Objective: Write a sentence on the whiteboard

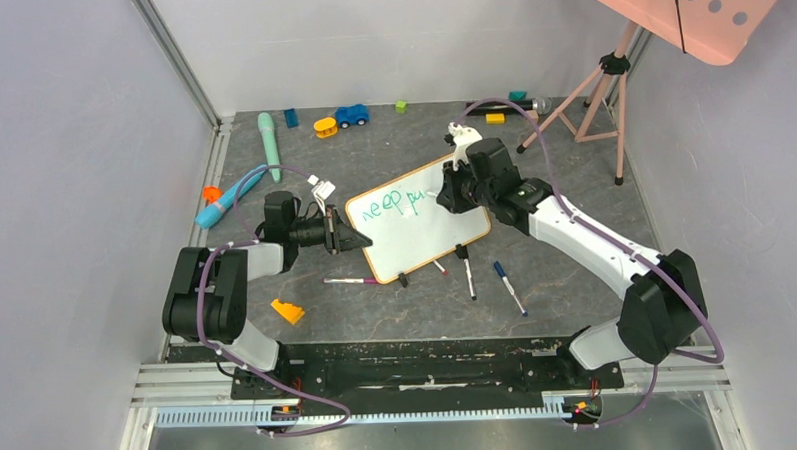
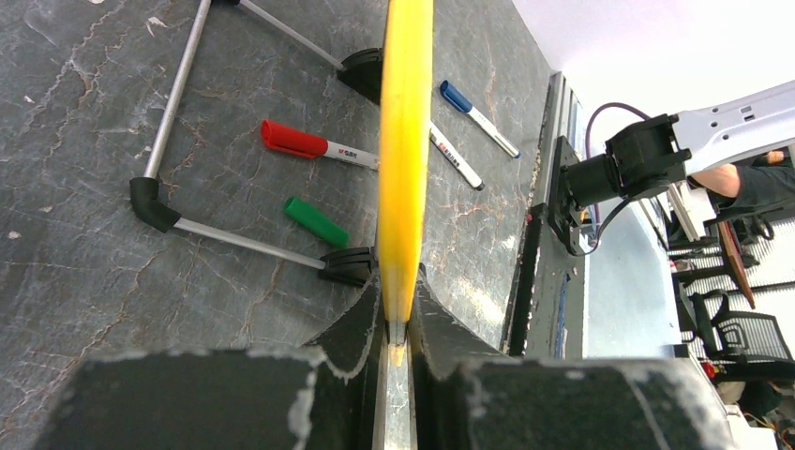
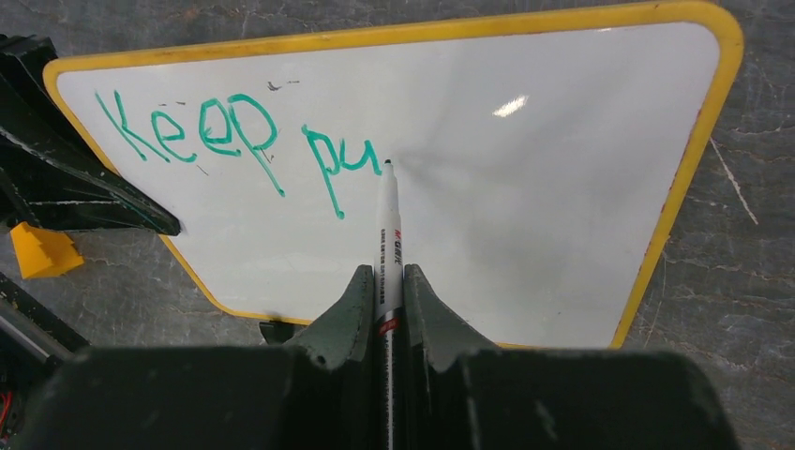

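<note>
While the dark grey marbled worktop [image 1: 577,289] is closed in by pale grey walls [image 1: 72,146] on the left, far and right sides, its near edge ends at the black rail [image 1: 409,363] carrying my arm bases.

Far edge: row of small toys, a blue car [image 1: 351,115] among them. Pink tripod [image 1: 595,93] in the far right corner.

Open worktop: to the right of the board under my right forearm, and near left around an orange wedge [image 1: 287,311]. Loose markers [image 1: 468,279] lie just in front of the board's near edge.

Small rectangular whiteboard with a thin yellow-orange frame [image 1: 430,234]: mid-worktop, turned at an angle, between my two hands.

Left hand [image 2: 397,305]: fingers clamped on the board's left frame edge.

Right hand [image 3: 386,278]: clamped on a white-barrelled marker [image 3: 386,216], over the board's far right part; tip touches the white surface.

Green handwritten sentence [image 3: 246,131] reads "Keep pu"; marker tip just right of the "u".
</note>
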You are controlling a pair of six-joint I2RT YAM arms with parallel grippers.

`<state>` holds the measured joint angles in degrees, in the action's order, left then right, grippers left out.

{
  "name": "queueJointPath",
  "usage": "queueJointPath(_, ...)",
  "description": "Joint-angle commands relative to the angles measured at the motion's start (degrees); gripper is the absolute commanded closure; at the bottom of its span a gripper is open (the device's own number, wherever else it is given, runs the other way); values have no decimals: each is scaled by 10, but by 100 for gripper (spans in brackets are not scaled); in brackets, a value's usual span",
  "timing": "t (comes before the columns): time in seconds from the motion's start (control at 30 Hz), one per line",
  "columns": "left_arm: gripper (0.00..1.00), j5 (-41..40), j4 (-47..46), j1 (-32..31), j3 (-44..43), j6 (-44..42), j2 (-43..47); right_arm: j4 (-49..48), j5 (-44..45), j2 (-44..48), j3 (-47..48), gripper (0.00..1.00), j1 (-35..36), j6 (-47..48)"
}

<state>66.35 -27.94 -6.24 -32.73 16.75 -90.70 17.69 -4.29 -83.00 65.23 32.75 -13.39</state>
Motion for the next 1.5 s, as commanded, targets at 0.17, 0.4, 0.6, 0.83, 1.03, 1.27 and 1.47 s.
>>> queueJointPath(0.17,98,13,18,-5,-8,-15,17,-10,10,5,44,100,-9,10)
queueJointPath(0.4,98,14,21,-5,-8,-16,16,-5,9,-12,56,100,-10,15)
queueJointPath(0.6,98,14,22,-5,-9,-17,16,-4,3,-15,54,100,-10,17)
queueJointPath(0.83,98,14,22,-5,-9,-19,18,2,8,-13,46,100,-10,22)
queueJointPath(1.03,98,15,23,-5,-9,-19,17,7,20,-23,52,100,-10,20)
queueJointPath(1.27,98,14,24,-5,-10,-19,14,0,9,-29,57,100,-10,20)
queueJointPath(1.47,98,14,24,-5,-10,-19,15,-11,-22,-27,46,100,-10,20)
